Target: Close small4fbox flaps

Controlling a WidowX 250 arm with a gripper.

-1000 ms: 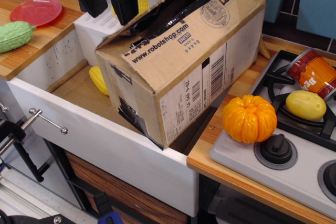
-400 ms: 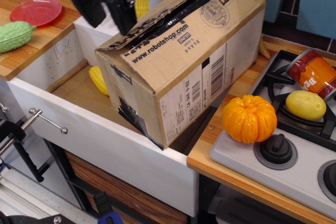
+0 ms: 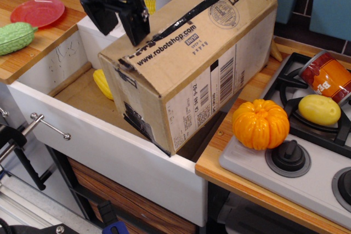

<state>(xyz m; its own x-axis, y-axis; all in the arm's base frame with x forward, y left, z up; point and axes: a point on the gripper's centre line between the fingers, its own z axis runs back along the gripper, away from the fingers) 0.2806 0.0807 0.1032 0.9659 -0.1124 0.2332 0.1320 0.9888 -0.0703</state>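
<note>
The small4fbox [image 3: 208, 75], a brown cardboard box printed "www.robotshop.com", sits tilted in the open white drawer [image 3: 115, 154], with its right end resting on the counter edge. Its flaps [image 3: 184, 17] lie flat and nearly shut. A strip of shiny black tape runs along the seam between them. My black gripper [image 3: 122, 32] is over the box's top left corner. Its fingers are spread apart, and the right fingertip [image 3: 137, 34] presses on the far flap by the printed text. It holds nothing.
An orange toy pumpkin [image 3: 260, 123] stands on the counter next to the stove [image 3: 307, 160]. A red can [image 3: 328, 75] and a yellow lemon [image 3: 319, 109] lie on the burner. Corn [image 3: 103, 83] lies in the drawer. A red plate [image 3: 37, 11] and a green vegetable [image 3: 15, 36] are at far left.
The raised far flap has come down and the gap with black tape has closed. My gripper moved down and right onto the box top.
</note>
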